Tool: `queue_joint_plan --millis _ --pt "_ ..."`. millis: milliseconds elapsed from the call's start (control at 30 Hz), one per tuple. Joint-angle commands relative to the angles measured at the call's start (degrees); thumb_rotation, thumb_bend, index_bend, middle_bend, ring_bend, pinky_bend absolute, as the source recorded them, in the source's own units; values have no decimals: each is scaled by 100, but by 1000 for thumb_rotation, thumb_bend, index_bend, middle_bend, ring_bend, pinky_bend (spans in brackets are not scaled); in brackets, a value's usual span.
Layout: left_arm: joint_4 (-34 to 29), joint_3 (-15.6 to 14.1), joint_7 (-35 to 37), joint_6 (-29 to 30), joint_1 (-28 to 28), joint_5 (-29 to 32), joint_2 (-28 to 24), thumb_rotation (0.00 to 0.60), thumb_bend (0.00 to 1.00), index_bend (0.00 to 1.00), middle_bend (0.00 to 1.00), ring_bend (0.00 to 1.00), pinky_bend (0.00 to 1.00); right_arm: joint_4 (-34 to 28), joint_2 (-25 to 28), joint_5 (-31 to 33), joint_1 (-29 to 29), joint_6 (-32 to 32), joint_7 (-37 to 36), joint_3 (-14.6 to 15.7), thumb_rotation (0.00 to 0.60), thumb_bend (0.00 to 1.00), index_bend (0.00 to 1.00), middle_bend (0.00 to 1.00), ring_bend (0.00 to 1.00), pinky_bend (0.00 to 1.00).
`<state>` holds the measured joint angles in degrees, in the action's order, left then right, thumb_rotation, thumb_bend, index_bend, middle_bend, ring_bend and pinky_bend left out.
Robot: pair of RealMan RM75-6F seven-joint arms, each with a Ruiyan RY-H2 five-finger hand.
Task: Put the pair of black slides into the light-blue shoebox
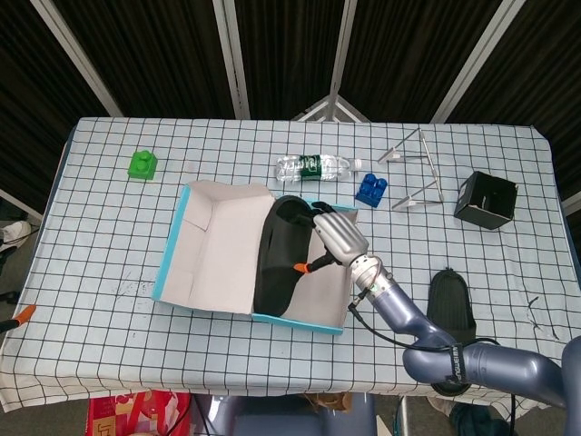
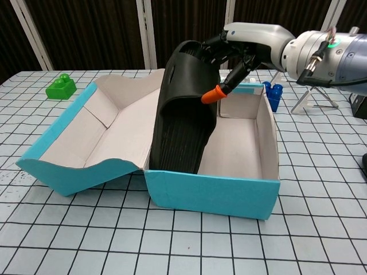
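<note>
Black slide (image 2: 184, 109) leans heel-down against the shoebox (image 2: 212, 192) left wall, my right hand (image 2: 229, 54) fingers clamped on its top. I'd tip it flat, then release.

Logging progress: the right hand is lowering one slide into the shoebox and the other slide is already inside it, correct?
Not quite. The right hand holds one slide in the shoebox, but the other slide lies on the table to the box's right, as the head view shows.
</note>
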<state>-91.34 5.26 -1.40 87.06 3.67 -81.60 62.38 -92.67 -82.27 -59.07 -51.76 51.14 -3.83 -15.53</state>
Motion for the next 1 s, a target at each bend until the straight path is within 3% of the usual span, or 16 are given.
queue_joint_plan --millis 33,133,200,667,1000 --pt "0 -2 -11 -9 7 -5 6 600 86 148 48 0 38 60 -41 -10 -1 -66 -16 11 600 602 605 499 308 185" --pt "-5 -2 -29 1 7 -12 12 600 87 148 48 0 39 87 -57 -26 11 -117 -46 5 600 603 605 498 337 315" --pt "-8 -4 -42 7 5 -15 16 600 87 148 48 0 38 103 -58 -30 14 -146 -43 6 600 602 605 498 375 348" --pt "-27 -11 -82 23 0 -26 22 600 86 149 48 0 39 264 -210 47 -67 -473 44 40 600 602 605 498 512 367" --pt "-4 0 -74 3 6 2 22 600 87 149 48 0 39 596 -491 97 -162 -700 5 40 600 604 605 498 534 372"
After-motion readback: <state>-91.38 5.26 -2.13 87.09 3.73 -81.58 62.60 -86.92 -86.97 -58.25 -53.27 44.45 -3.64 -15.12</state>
